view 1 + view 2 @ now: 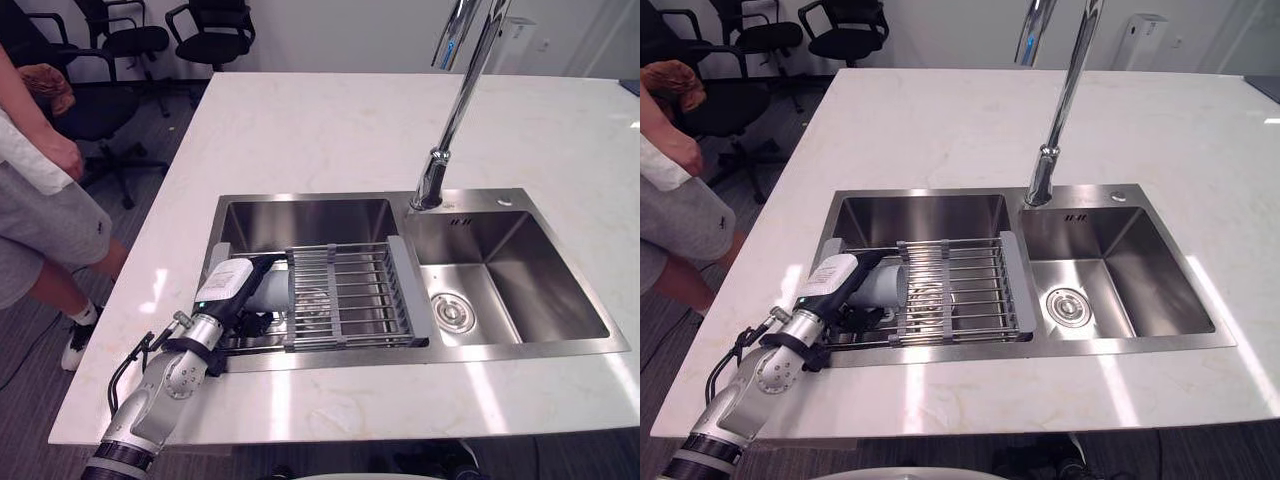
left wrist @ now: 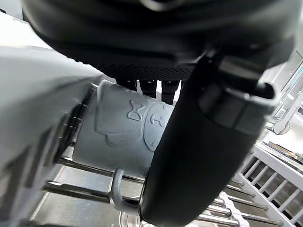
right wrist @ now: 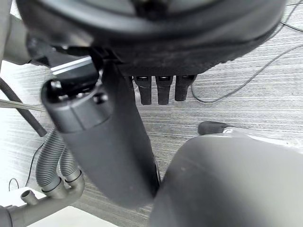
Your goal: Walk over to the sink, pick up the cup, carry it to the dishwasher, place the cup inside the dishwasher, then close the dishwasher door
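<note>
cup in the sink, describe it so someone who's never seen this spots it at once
A steel double sink sits in the white counter, with a wire rack across its left basin. The cup lies on its side at the rack's left end, between the left hand's open fingers. It is matte grey with a raised bow-tie figure, unlike the shiny bars.

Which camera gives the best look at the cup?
Left wrist view: the cup is close up, embossed side showing, between the left hand's open fingers. Both eye views show it partly hidden behind that hand on the rack.
</note>
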### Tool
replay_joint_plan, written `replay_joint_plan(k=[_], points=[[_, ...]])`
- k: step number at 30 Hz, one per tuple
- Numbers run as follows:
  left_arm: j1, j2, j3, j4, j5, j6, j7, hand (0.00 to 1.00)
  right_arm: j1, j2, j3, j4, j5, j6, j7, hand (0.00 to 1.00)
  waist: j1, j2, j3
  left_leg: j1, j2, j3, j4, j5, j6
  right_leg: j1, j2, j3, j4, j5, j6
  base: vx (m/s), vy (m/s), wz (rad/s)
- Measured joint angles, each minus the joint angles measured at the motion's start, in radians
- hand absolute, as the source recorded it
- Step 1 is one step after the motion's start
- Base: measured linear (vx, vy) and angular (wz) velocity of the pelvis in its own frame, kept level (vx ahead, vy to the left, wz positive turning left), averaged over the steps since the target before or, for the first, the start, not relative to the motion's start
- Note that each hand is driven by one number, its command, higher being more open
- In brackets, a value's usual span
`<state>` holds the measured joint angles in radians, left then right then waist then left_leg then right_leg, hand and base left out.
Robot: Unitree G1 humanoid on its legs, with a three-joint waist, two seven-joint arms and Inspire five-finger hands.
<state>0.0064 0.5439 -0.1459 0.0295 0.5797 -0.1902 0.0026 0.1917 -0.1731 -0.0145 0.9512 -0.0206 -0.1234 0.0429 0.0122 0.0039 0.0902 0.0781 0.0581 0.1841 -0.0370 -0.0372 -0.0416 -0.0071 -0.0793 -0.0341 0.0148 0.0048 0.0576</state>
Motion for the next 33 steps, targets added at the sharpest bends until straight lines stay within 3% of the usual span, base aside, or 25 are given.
replay_joint_plan(k=[1,9,21,30,33], points=[[-0.018,-0.001,-0.001,0.014,0.0,0.001,-0.004,0.3,0.0,0.0,0.0,-0.001,0.0,0.0,0.001,0.9,0.0,0.0,0.002,0.0,0.0,0.003,0.001,0.0,0.0,-0.004,0.0,0.002,0.003,0.0,0.0,-0.04,-0.003,-0.06],[-0.086,0.0,-0.003,0.084,-0.001,0.009,-0.011,0.3,-0.007,-0.001,0.0,-0.002,0.0,0.001,0.002,0.9,-0.002,0.0,0.004,-0.004,0.0,0.009,0.0,0.0,0.0,-0.012,0.001,0.008,0.002,0.002,0.003,-0.01,-0.001,-0.01],[-0.086,-0.027,0.006,0.075,-0.079,0.014,-0.01,0.3,-0.015,0.001,-0.001,-0.002,0.001,0.001,0.002,0.9,-0.003,-0.001,0.004,-0.004,0.0,0.005,0.0,0.0,0.0,-0.007,0.0,0.002,0.0,0.004,0.005,0.0,-0.001,0.01],[0.038,-0.253,0.01,-0.267,-0.259,0.005,0.036,0.3,-0.019,0.014,-0.03,-0.002,0.002,0.001,-0.002,0.9,0.001,-0.003,0.006,0.001,-0.003,-0.019,0.018,-0.002,0.005,0.008,-0.007,-0.006,0.025,-0.009,0.007,-0.03,-0.002,0.08],[0.047,-0.287,0.009,-0.314,-0.31,-0.007,0.057,0.3,-0.014,0.018,-0.041,-0.002,0.012,0.001,-0.005,0.9,0.001,-0.004,0.006,0.011,-0.002,-0.02,0.025,-0.004,0.005,0.008,-0.008,-0.003,0.056,-0.026,0.009,-0.07,-0.015,0.01]])
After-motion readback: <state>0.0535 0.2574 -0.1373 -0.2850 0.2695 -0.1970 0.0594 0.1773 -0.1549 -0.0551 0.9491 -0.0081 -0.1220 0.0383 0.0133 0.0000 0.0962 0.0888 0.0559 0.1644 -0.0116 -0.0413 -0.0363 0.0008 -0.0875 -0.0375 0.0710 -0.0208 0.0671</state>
